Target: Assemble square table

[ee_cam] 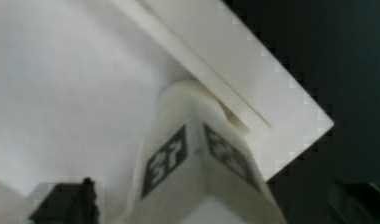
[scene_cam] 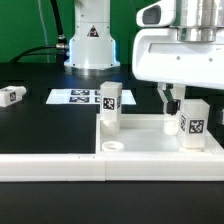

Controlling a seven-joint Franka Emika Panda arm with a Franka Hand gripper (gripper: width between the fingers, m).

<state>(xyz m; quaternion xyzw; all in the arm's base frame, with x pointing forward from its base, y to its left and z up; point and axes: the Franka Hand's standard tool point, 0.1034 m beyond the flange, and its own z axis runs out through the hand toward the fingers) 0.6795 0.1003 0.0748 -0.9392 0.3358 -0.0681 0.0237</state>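
The square table top (scene_cam: 145,132) lies flat with its raised rim up and a round corner socket (scene_cam: 115,146) showing. One white tagged leg (scene_cam: 108,103) stands upright on it towards the exterior view's left. A second tagged leg (scene_cam: 192,120) stands upright at the right corner. My gripper (scene_cam: 190,108) hangs over this leg, open. One finger (scene_cam: 167,101) sits clear of the leg's side. In the wrist view the leg (ee_cam: 205,150) rises between my gripper's (ee_cam: 213,205) two dark fingers (ee_cam: 66,200), with a gap on each side. A third leg (scene_cam: 12,95) lies loose on the black table at far left.
The marker board (scene_cam: 78,97) lies flat behind the left leg. The robot's white base (scene_cam: 90,40) stands at the back. A long white bar-shaped fence (scene_cam: 60,166) runs along the front of the table top.
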